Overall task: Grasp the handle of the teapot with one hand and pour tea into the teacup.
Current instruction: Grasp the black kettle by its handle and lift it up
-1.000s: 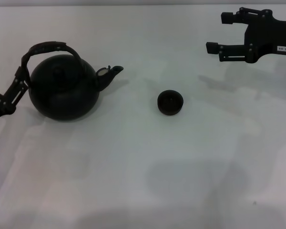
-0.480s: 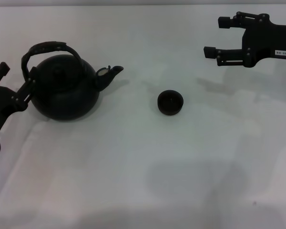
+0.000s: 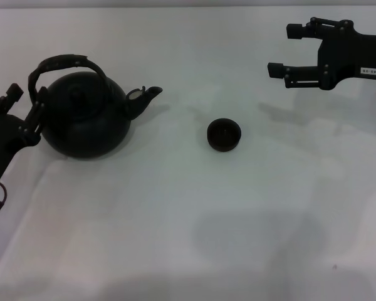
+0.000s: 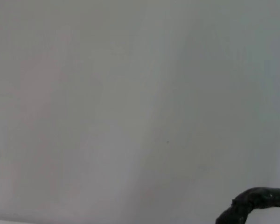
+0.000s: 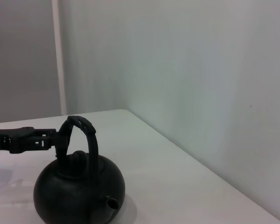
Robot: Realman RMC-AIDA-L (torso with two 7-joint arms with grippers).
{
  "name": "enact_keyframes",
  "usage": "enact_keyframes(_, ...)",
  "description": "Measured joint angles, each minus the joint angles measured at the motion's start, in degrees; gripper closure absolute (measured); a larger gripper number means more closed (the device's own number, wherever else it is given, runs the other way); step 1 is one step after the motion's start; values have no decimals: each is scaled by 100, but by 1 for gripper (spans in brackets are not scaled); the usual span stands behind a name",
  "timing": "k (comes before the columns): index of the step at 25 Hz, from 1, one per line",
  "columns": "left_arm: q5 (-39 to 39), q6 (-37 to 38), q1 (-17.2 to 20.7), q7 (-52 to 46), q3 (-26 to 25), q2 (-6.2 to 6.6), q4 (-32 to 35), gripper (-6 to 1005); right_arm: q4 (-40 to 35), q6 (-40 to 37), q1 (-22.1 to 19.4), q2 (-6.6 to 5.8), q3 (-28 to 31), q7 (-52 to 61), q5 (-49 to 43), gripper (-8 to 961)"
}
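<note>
A black teapot point(image 3: 84, 116) sits on a white tabletop point(image 3: 188, 219) at the robot's left, its spout aimed toward a small dark teacup point(image 3: 224, 135) that stands well apart, near the middle. That layout suits the task: the pot need only be lifted, carried across and tipped spout-first over the cup. The teapot's arched handle point(image 3: 62, 66) stands upright above the lid, which leaves room for jaws to close around it from the side. The left gripper point(image 3: 24, 103) is at the pot's outer side, level with the lower end of the handle, its jaws spread with one finger just beside the handle and the other farther out; nothing is grasped yet. In the right wrist view the same gripper point(image 5: 49, 138) reaches in horizontally to the handle point(image 5: 81, 140), seemingly lining up for a pinch. The left wrist view shows only a bit of the handle point(image 4: 256, 203) at its edge. The right gripper point(image 3: 285, 50) hovers at the far right, jaws released and empty, well clear of both cup and pot, apparently kept out of the way.
</note>
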Motion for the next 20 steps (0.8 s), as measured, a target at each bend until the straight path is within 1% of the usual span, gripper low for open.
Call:
enact_keyframes(6, -36, 0, -5, -540, -21, 31, 21, 504, 35, 14, -26, 5, -3, 0, 0, 80)
enact_keyframes(11, -38, 1, -17, -597, -24, 38, 52, 614, 60, 19, -36, 9, -3, 0, 0, 81)
enact_keyframes(16, -36, 3, -54, -597, -24, 41, 52, 785, 60, 22, -38, 9, -4, -11, -1, 81)
enact_keyframes(20, -43, 7, -92, -599, -23, 52, 32, 790, 60, 34, -38, 13, -6, -35, -2, 81)
